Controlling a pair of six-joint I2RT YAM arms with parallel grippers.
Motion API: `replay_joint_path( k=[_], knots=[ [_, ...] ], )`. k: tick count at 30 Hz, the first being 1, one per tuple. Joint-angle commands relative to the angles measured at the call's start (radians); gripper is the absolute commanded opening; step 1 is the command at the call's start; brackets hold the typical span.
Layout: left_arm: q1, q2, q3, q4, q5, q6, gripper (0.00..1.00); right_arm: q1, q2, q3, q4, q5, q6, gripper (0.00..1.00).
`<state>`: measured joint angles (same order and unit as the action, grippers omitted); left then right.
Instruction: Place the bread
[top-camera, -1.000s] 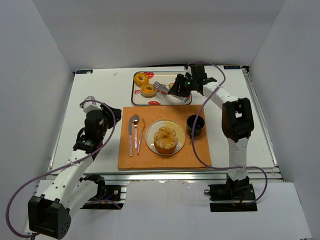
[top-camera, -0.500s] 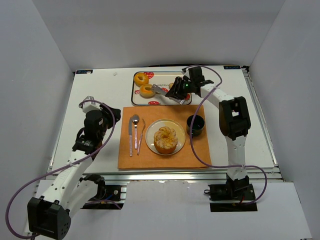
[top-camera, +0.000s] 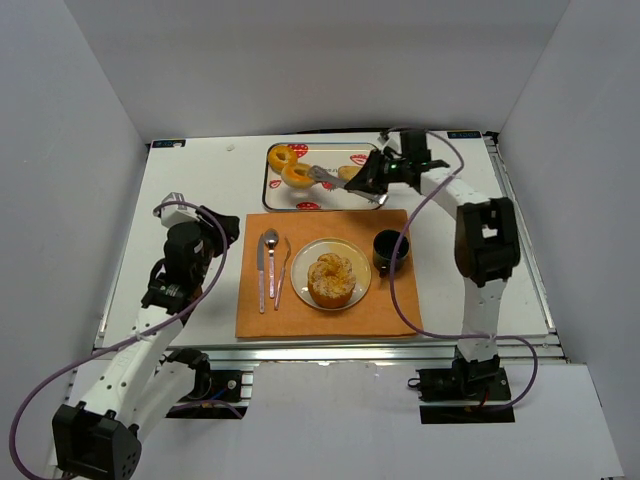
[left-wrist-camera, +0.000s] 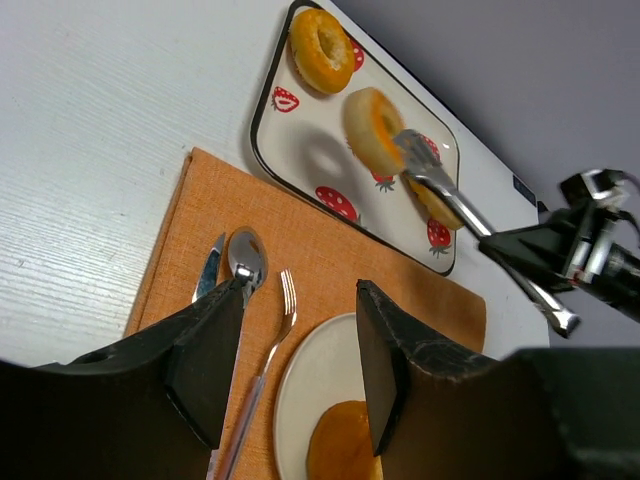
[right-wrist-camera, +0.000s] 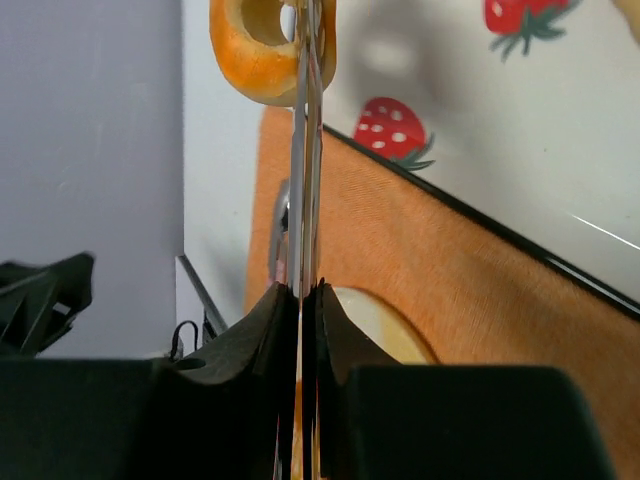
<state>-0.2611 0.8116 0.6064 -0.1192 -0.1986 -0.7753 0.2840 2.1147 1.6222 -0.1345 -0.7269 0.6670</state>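
**Tongs clamp a bread ring**

Top camera: the right gripper (top-camera: 378, 176) has just squeezed tight on the slim steel tongs (top-camera: 325, 177). The tongs now pinch the golden ring-shaped bread (top-camera: 297, 176) over the strawberry-printed tray (top-camera: 268, 190), at twelve o'clock from the orange placemat (top-camera: 250, 320).

Left wrist: the left gripper (left-wrist-camera: 300, 292), at nine o'clock, is half open and empty. The ring hangs tilted above its shadow.

Right wrist: the tong arms meet. The pickup looks done, and the carry comes next.

Two bread rings (left-wrist-camera: 321, 50), one bun (top-camera: 331, 279), one pastry, one tray (left-wrist-camera: 400, 90), plate (top-camera: 300, 272), mat (top-camera: 400, 310), cup (top-camera: 390, 250), knife (top-camera: 261, 275), spoon (top-camera: 270, 255), fork (top-camera: 281, 275) and tongs (left-wrist-camera: 450, 195).
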Motion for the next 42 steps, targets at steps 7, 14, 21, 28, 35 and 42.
replay_joint_path(
  k=[7, 14, 21, 28, 35, 42],
  knots=[
    [-0.001, -0.043, -0.04, 0.084, 0.022, 0.001, 0.51, -0.051, -0.424, -0.057, -0.679, -0.272, -1.068, 0.0],
    [-0.001, -0.026, -0.065, 0.145, 0.065, 0.013, 0.43, -0.051, -0.768, -0.34, -0.775, -0.136, -1.324, 0.0],
    [-0.001, -0.002, -0.077, 0.182, 0.097, 0.019, 0.44, -0.054, -0.881, -0.459, -0.817, -0.091, -1.382, 0.0],
    [-0.001, -0.028, -0.089, 0.176, 0.094, 0.008, 0.46, -0.055, -0.883, -0.507, -0.812, -0.051, -1.394, 0.0],
    [-0.001, -0.051, -0.103, 0.17, 0.09, -0.007, 0.47, -0.058, -0.88, -0.51, -0.784, -0.025, -1.364, 0.28],
    [-0.001, -0.039, -0.094, 0.165, 0.091, 0.001, 0.47, -0.078, -0.881, -0.478, -0.775, -0.077, -1.325, 0.47]
  ],
)
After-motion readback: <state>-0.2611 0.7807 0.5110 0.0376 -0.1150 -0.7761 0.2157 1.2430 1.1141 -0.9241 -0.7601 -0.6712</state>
